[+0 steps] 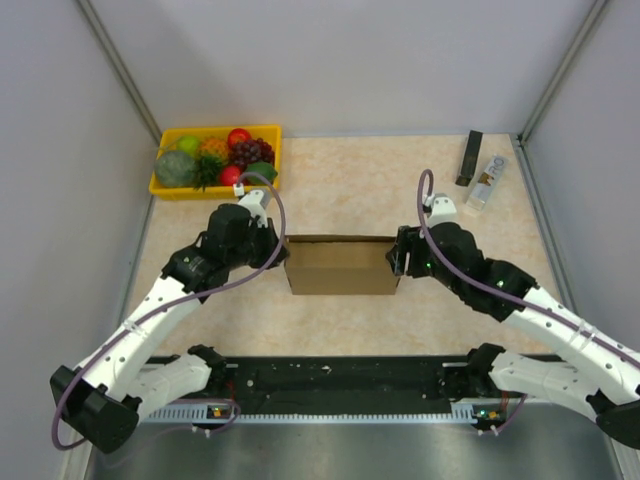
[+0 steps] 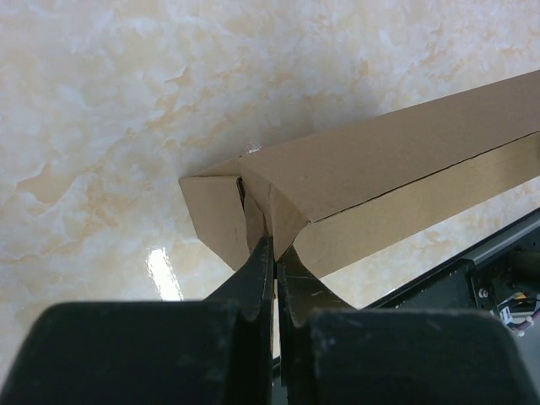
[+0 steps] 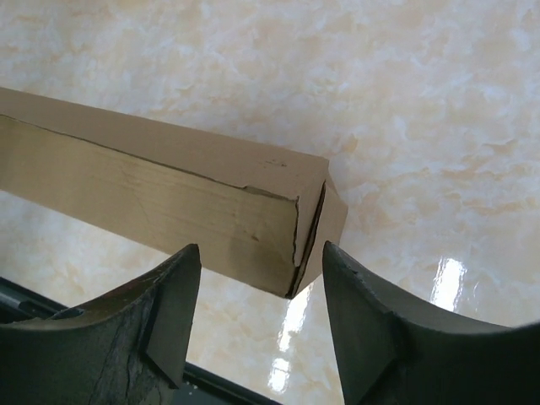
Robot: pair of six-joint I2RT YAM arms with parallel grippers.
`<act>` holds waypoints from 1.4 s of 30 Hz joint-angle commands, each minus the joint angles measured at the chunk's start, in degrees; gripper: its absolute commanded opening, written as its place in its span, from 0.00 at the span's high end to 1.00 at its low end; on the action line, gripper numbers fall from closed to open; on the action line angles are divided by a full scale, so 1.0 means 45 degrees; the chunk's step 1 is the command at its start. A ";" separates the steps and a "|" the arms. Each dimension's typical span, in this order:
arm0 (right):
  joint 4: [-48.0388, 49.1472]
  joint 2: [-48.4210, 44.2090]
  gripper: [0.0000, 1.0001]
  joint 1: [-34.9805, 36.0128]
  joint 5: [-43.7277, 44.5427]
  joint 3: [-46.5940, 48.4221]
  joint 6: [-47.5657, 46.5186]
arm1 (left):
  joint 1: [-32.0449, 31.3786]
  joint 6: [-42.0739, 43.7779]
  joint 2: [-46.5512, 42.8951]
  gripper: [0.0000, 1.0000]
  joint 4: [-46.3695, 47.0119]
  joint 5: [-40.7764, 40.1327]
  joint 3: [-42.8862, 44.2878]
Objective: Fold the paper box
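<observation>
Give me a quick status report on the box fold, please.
Left gripper shut, tips at the left end flap of the plain brown cardboard box. Right gripper open, straddling its right end. Box not yet closed up, mid-table. Yellow plastic fruit tray well clear.

White arm links (image 1: 150, 320), black joints (image 1: 235, 235), looping purple-grey cables (image 1: 421, 200), matte black fingers (image 3: 169, 329), green base lights (image 1: 487, 411)

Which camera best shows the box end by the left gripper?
Left wrist: that box end is close up at the shut left gripper. Top shows the whole box small; right wrist only its other end.
</observation>
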 commanded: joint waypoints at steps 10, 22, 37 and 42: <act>-0.0231 0.0593 0.30 0.0010 -0.0220 0.0195 0.0139 | -0.0077 -0.0185 -0.0136 1.00 -0.0172 0.0865 0.0353; 0.1196 0.1278 0.36 -0.0342 -0.0024 -0.0665 -0.0017 | 0.0020 0.0301 -0.0332 0.98 -0.0504 0.1218 0.0822; 0.1430 0.1786 0.37 -0.0440 -0.0415 -0.0451 -0.0486 | -0.0018 0.3895 -0.0839 0.44 -0.0876 -0.0464 0.1292; 0.1470 0.1845 0.38 -0.0459 -0.0513 -0.0431 -0.0603 | -0.0018 0.5555 -0.0761 0.39 -0.1189 -0.0581 0.1038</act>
